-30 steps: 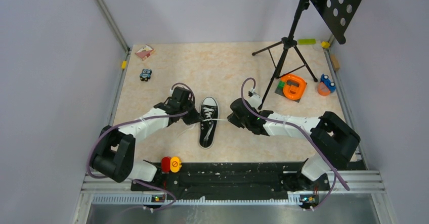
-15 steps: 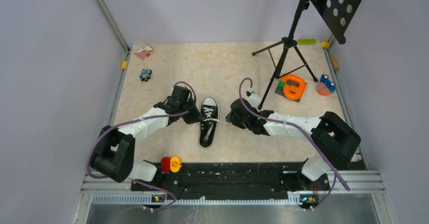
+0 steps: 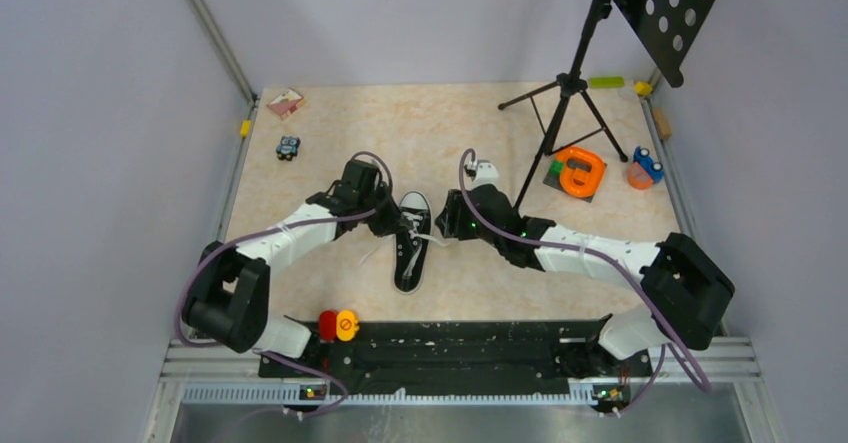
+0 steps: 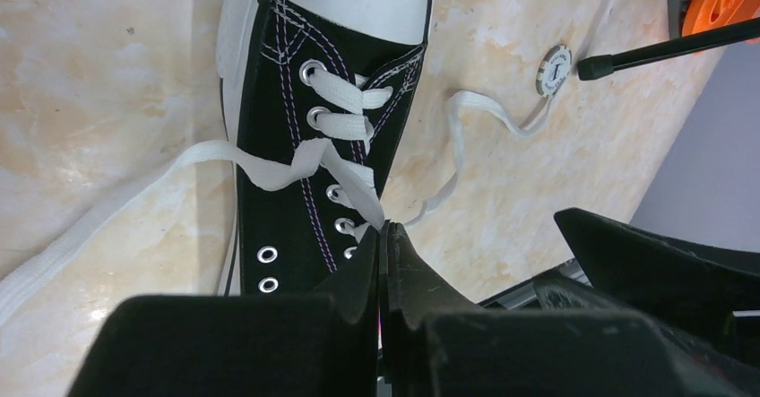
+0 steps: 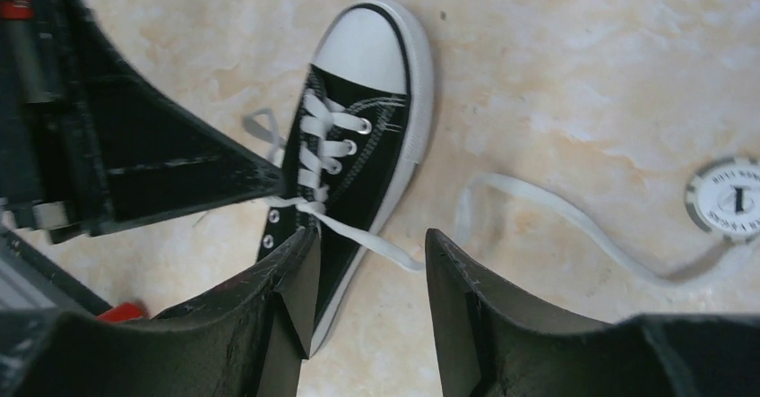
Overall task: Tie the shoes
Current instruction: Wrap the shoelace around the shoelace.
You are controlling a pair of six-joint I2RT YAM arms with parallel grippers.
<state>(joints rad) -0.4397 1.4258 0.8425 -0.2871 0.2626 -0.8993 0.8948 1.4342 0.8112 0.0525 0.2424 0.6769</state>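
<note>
the sneaker (image 3: 412,248) lies on the worktop (image 3: 450,133) between our arms, toe pointing away. the left jaws are clamped on the white lace (image 4: 354,182) over the tongue. the right jaws stand apart, nearest its loose tail trailing rightward.

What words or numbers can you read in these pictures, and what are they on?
"1", maybe: middle of the round white chip on the table.
Tiny letters round the chip's rim: too blurred to read.
Pink card at the far corner: too small to read.
Shoe: no words or brand showing.
</note>
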